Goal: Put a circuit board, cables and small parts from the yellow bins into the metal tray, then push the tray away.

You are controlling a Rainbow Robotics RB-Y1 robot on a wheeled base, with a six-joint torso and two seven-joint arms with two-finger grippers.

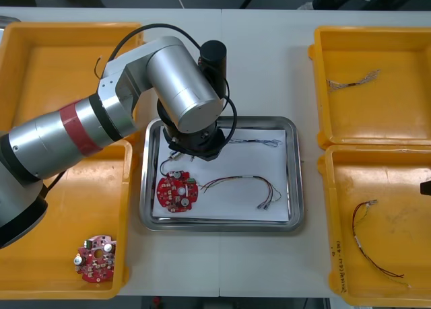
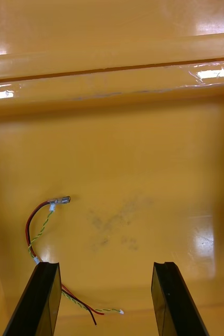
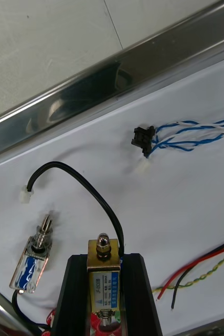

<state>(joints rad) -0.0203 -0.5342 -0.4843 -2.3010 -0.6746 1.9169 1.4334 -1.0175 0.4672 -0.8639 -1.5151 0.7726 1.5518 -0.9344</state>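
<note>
- Metal tray (image 1: 296, 188) lies in the middle of the light desk (image 1: 269, 53), between the yellow bins (image 1: 40, 53). Its rim is shiny and its inside is white.
- On the white inside we see a round red circuit board (image 1: 176, 192) near the tray's left near corner. A red and yellow cable (image 1: 242, 184) lies just to the right of it, and a blue and white cable (image 1: 259, 143) lies near the far rim.
- Left gripper (image 3: 104, 261) is low over the tray, under the big silver wrist. Its jaws are clenched on a small metal part (image 3: 103, 278), brass-coloured with a blue label.
- A black cable (image 3: 85, 184) arches over the white surface from a white plug to the held part. A second small metal part (image 3: 32, 260) lies beside the jaws, apart from them.
- Right gripper (image 2: 105, 270) hangs over the near right bin (image 2: 143, 157). Its jaws are released, with nothing between them. A red, black and yellow cable (image 2: 38, 236) lies on the bin's floor near one of them.
- The near left bin (image 1: 40, 255) holds another circuit board (image 1: 96, 257), and the far right bin (image 1: 377, 120) holds a thin twisted cable (image 1: 353, 81).
- Beyond the far edge of the desk the room is dark, and we cannot tell the shapes there.
</note>
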